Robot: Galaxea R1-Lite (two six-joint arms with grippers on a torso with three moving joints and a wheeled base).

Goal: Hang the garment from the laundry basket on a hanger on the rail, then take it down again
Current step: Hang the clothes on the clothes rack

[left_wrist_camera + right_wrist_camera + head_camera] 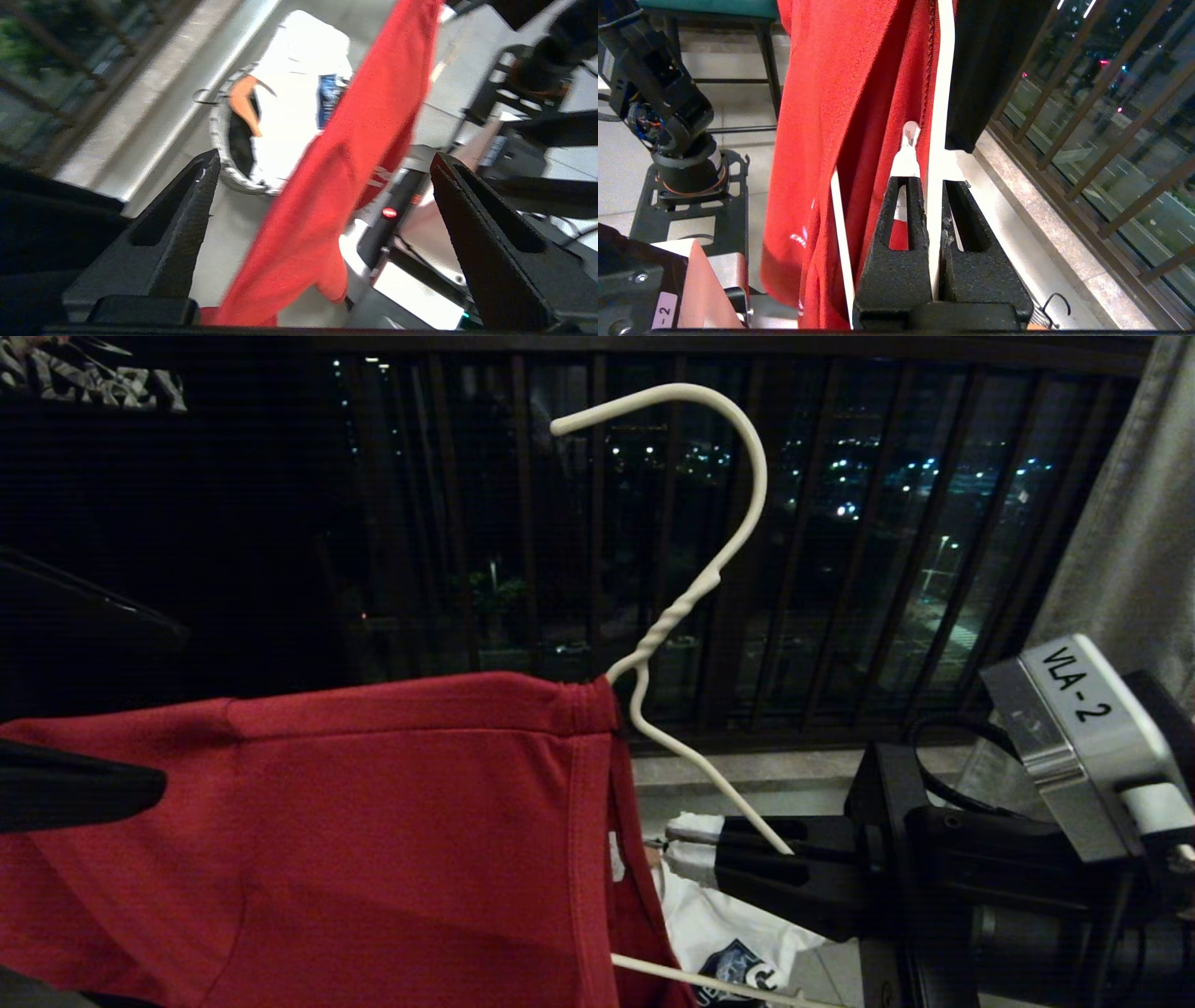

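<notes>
The right gripper [934, 196] clamps the hanger [695, 588] at the garment's [373, 821] three o'clock, while the left gripper [322, 163] gapes wide, empty.

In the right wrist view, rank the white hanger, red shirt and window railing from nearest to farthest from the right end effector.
1. White hanger: clamped in the right end effector.
2. Red shirt: draped on the hanger, just beside the fingers.
3. Window railing: farthest, beyond the ledge.

Dark window railing bars [523, 523], city lights beyond; grey curtain [1130, 523] right; tiled floor [616, 154].
</notes>
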